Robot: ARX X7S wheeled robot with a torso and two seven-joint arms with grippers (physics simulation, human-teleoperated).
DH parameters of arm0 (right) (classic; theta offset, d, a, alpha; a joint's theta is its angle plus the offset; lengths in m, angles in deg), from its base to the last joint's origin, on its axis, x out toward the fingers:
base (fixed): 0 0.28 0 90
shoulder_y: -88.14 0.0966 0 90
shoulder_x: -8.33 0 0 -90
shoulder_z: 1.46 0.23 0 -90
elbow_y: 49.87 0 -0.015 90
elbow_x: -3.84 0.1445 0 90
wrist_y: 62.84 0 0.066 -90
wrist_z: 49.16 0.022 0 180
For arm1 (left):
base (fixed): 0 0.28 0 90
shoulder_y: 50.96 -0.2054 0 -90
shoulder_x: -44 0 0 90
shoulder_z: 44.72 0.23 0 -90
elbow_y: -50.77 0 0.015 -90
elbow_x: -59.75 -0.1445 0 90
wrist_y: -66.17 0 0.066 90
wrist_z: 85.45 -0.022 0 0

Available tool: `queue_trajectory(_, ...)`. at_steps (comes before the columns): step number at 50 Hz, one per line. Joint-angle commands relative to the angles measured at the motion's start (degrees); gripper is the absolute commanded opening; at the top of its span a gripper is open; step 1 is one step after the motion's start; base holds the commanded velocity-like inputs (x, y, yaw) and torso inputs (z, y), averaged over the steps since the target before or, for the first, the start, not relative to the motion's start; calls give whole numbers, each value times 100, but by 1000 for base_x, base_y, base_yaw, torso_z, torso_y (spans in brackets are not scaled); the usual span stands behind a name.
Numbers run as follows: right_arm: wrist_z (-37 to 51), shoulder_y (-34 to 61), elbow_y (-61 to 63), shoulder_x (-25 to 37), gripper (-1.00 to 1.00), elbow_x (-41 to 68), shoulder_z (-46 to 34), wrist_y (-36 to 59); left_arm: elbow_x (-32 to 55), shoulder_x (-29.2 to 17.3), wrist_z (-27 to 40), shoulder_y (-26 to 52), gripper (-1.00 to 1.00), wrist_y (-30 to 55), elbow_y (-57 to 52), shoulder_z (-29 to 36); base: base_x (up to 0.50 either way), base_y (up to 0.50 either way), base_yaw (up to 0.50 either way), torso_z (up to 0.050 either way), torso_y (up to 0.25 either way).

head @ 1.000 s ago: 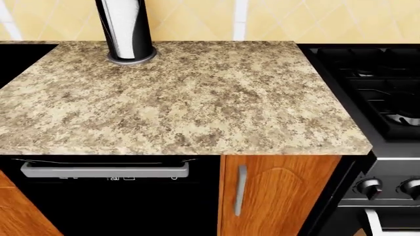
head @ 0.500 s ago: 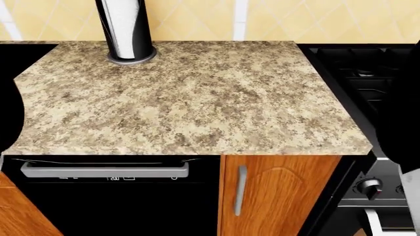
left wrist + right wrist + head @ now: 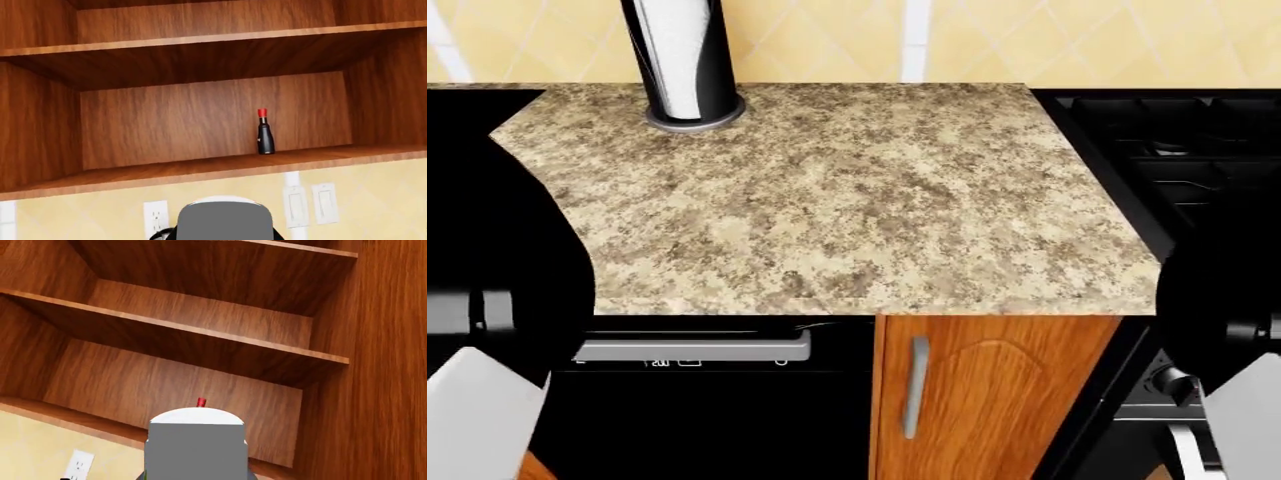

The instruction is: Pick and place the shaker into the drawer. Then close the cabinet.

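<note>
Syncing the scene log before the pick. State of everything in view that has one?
Bottle: upright on the lowest open cabinet shelf, red cap on.
Narrow cabinet door: closed.
Paper towel holder: upright at the back of the counter.
Drawer: not visible.
Left gripper, right gripper: fingers out of view, state unclear.

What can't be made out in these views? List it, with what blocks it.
- The drawer: in no view. The head view shows only a closed cabinet door.
- The red-capped bottle: in the right wrist view only its cap clears the grey housing.
- Jaws: neither wrist view shows them, so open or shut is unknown.
- The paper towel roll: its top is cut off by the head view's edge.
</note>
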Motion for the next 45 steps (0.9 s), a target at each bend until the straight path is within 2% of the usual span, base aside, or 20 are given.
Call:
queue_trajectory(1,873,-451,880,396,-100,1241,130,410,-2178,192,-1870,-677,-100,174,-619,-32,0,0,0,0,0)
queue_trajectory(3,2011,-493,896,691,-100,2756,314,409,-2277,179,-1965,-839,-100,158,-706,-54,0,0,0,0,0)
queue_trajectory(5,2822,-539,896,875,-100,3816,434,406,-2351,168,-2034,-967,-100,147,-775,-73,0,0,0,0,0)
queue_trajectory(13,3920,-939,1051,1020,-100,5219,700,367,-2574,158,-2255,-1532,-100,110,-1128,-76,0,0,0,0,1)
queue_trajectory(23,4322,-1637,1376,1099,-100,5729,1005,266,-2220,150,-1927,-2369,-100,97,-1739,-161,0,0,0,0,0)
queue_trajectory(33,4716,-2117,1707,1189,-100,6215,1101,187,-2540,145,-2242,-2864,-100,107,-2146,-160,0,0,0,1,1)
queue_trajectory(40,4802,-2736,1984,1216,-100,6316,1142,-58,-2341,149,-2085,-3438,-100,83,-2544,-298,0,0,0,0,0)
queue_trajectory(45,4681,-3367,2230,1289,-100,6068,1068,-494,-1628,176,-1467,-3917,-100,105,-2911,-509,0,0,0,0,0)
